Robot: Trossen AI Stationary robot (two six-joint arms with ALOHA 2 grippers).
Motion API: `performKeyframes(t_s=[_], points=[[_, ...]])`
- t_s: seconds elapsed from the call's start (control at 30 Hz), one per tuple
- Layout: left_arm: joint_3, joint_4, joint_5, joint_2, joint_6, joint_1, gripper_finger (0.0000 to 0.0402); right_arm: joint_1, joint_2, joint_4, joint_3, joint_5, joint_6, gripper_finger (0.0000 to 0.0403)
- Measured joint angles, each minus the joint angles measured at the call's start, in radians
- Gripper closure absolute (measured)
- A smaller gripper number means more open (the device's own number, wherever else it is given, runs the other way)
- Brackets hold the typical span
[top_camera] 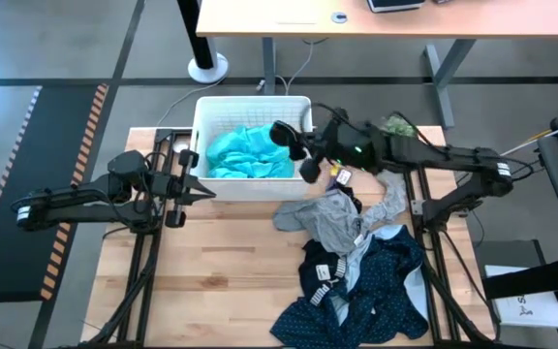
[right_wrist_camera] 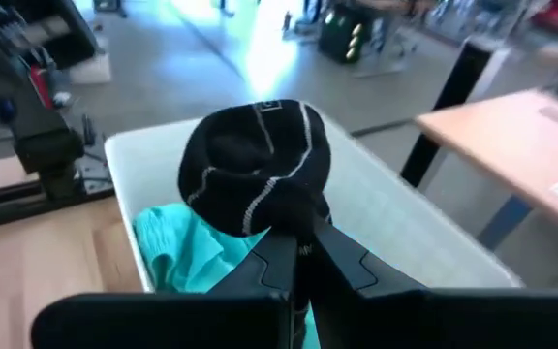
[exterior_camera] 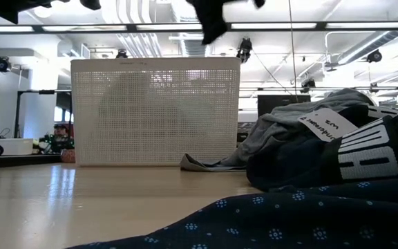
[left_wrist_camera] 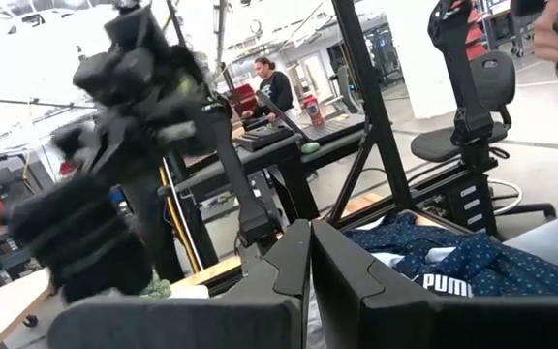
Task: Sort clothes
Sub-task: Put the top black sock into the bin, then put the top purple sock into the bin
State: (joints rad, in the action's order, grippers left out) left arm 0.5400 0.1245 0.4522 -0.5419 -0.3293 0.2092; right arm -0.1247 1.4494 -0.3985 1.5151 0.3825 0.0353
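From above, the right gripper [top_camera: 298,145] is out over the edge of the white basket [top_camera: 204,116], pinched shut on a small black garment with white stripes [top_camera: 286,133]. Teal clothes [top_camera: 248,155] already lie in the basket. The rest sit heaped on the table [top_camera: 211,281]: a grey piece [top_camera: 329,215] and a navy dotted one [top_camera: 376,291] among them. The left gripper [top_camera: 204,192] waits just beside the basket's near wall, fingers closed on nothing.

At table height the basket stands upright with the heap just beside it. Only a dark scrap of the held garment dangles in from the top; the gripper itself is cut off.

The left wrist camera shows its own two fingers pressed together, with the right arm a dark smear beyond.

The right wrist camera has the striped piece [right_wrist_camera: 255,165] balled up at its fingertips, right over the basket. It looks light and limp, so I'd guess a pinch on any bunched fold holds it, though loose ends will trail. What sort of garment it is, I can't make out
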Motion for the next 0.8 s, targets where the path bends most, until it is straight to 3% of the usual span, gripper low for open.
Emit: performKeyframes(t_s=[0.2, 0.37, 0.6, 0.7, 0.8], points=[[0.000, 0.005, -0.001, 0.000, -0.027, 0.000, 0.0402, -0.090, 0.112, -0.021, 0.032, -0.246, 0.017, 0.0379], [0.000, 0.004, -0.001, -0.002, -0.044, 0.000, 0.0402, -0.099, 0.173, -0.083, 0.102, -0.252, 0.015, 0.0307], [0.000, 0.004, -0.001, -0.005, -0.055, 0.000, 0.0402, -0.099, 0.214, -0.313, 0.281, -0.250, 0.000, 0.0191], [0.000, 0.005, -0.001, -0.005, -0.055, 0.000, 0.0402, -0.104, 0.215, -0.485, 0.339, -0.204, -0.013, 0.0169], [0.000, 0.006, -0.001, -0.004, -0.056, 0.000, 0.0402, -0.120, 0.206, -0.642, 0.354, -0.153, -0.026, 0.0177]])
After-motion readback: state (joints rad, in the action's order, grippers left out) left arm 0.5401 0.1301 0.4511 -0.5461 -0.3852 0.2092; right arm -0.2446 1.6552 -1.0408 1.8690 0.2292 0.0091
